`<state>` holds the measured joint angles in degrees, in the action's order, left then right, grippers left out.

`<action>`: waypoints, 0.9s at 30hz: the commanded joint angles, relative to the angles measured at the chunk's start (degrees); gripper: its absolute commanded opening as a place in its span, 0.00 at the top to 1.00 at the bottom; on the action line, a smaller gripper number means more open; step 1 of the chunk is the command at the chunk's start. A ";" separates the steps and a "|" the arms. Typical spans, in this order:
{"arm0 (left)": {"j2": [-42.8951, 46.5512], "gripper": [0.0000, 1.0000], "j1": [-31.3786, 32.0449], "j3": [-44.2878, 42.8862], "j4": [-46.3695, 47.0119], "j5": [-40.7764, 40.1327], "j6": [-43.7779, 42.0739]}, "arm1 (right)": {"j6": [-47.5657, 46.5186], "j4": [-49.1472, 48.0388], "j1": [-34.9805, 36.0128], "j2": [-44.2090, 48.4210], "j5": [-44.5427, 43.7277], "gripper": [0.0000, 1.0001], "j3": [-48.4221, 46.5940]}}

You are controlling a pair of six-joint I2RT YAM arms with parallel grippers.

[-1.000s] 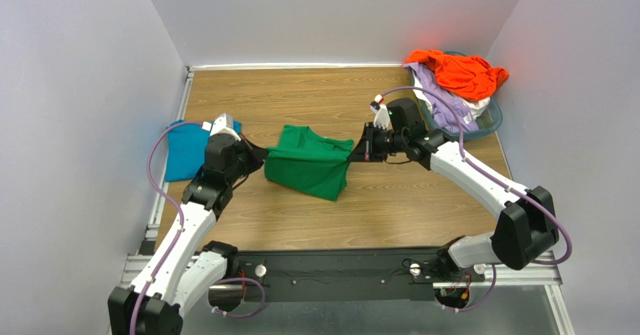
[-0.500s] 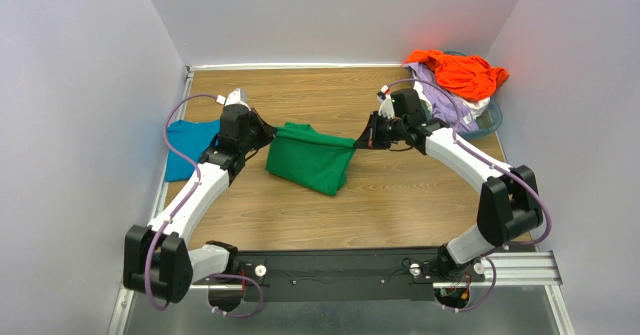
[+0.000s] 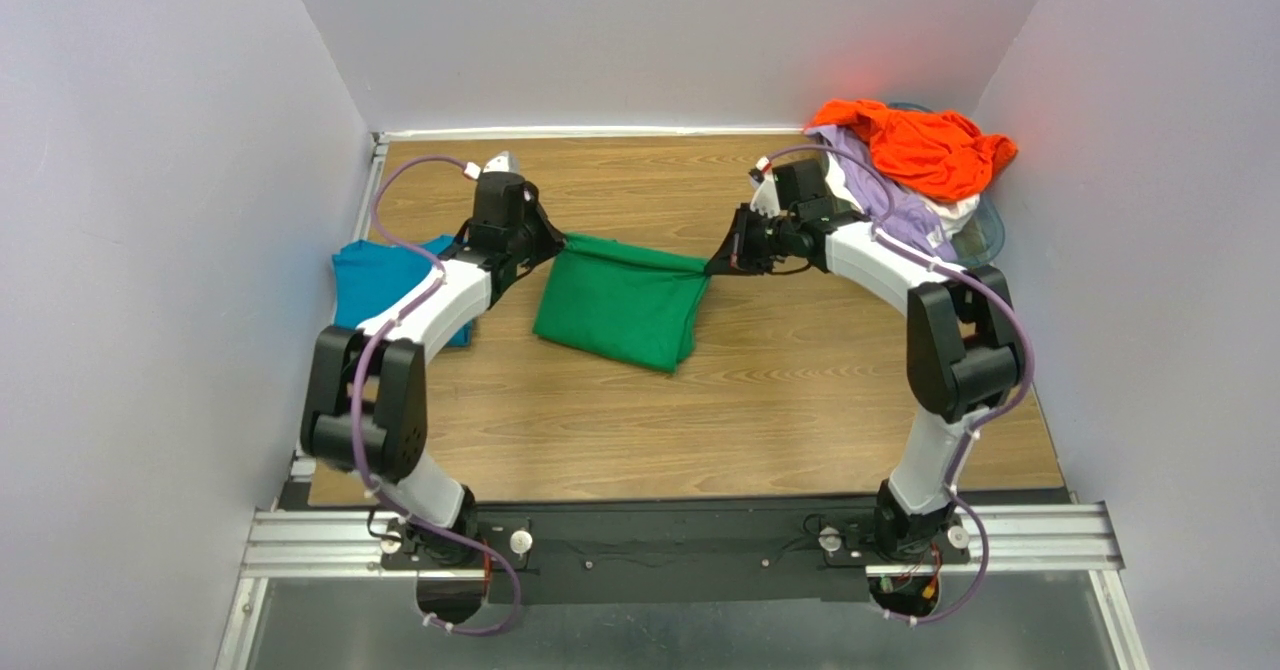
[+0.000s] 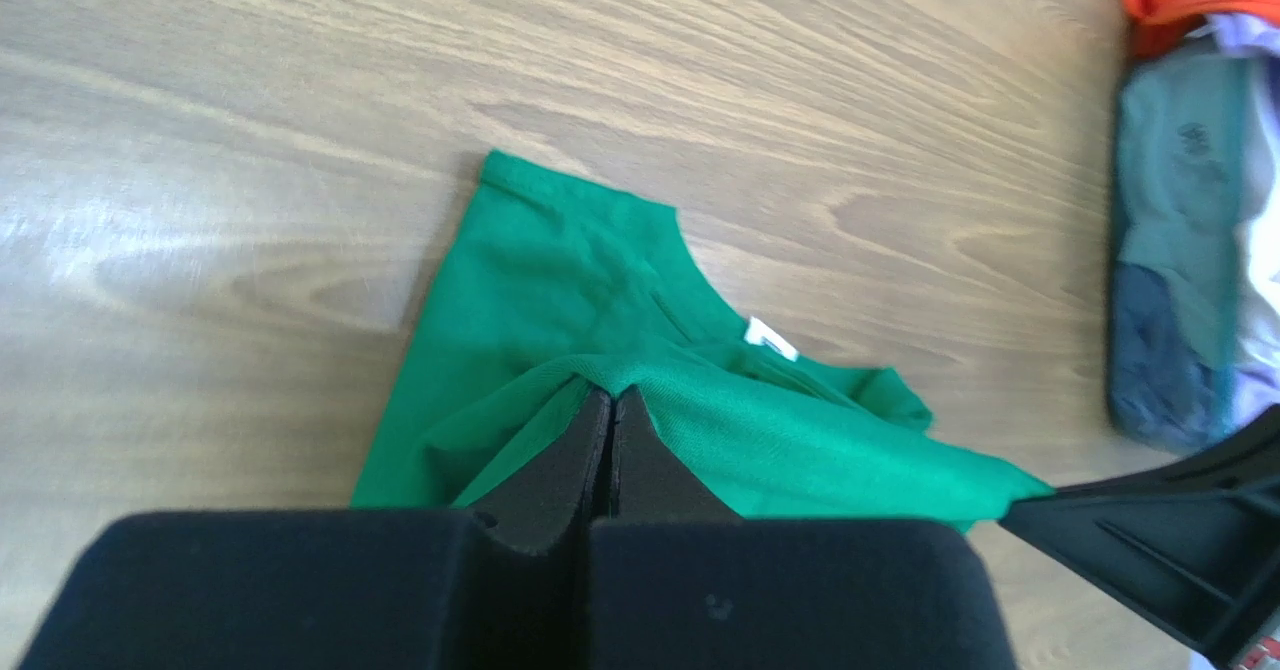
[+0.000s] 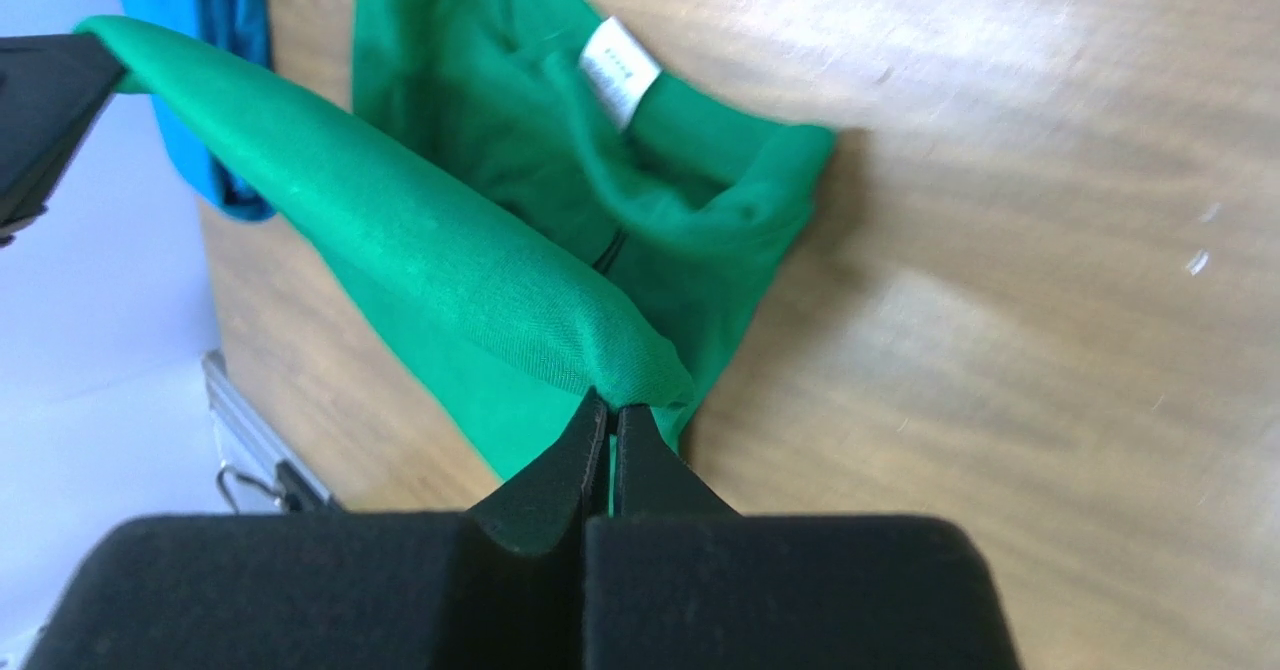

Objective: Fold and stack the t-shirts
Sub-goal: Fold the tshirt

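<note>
Three pale walls (image 3: 646,33) around wood-grain table (image 3: 781,400); green t-shirt (image 3: 619,310) mid-table.

Green t-shirt (image 3: 624,310) part-folded at centre, far edge held up, teal t-shirt (image 3: 368,283) left, orange t-shirt (image 3: 917,145) far right

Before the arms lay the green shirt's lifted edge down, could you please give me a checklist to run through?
1. Left claw shut on the green shirt: ok.
2. Right claw shut on the same lifted edge: ok.
3. Edge taut between the claws: ok.
4. Layers underneath flat: not ok, rumpled near the collar label.
5. Teal shirt apart from the green one: ok.
</note>
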<state>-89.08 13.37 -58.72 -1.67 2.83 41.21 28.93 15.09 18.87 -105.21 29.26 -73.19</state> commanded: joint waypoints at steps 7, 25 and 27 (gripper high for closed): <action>-12.69 0.97 -3.17 -7.11 2.90 0.86 -0.87 | -5.81 -1.38 -1.21 -15.89 5.37 0.82 -14.34; 1.18 0.02 -1.07 2.98 0.96 11.92 -1.75 | -2.30 -1.38 6.95 3.07 6.61 0.00 -1.35; 1.80 0.02 -0.62 5.88 2.97 13.16 -1.49 | -1.42 -1.73 10.38 3.87 5.21 0.00 0.06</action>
<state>-88.49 11.60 -57.32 -1.21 11.25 40.12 25.96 13.32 24.21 -102.41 36.51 -76.01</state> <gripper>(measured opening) 0.983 0.997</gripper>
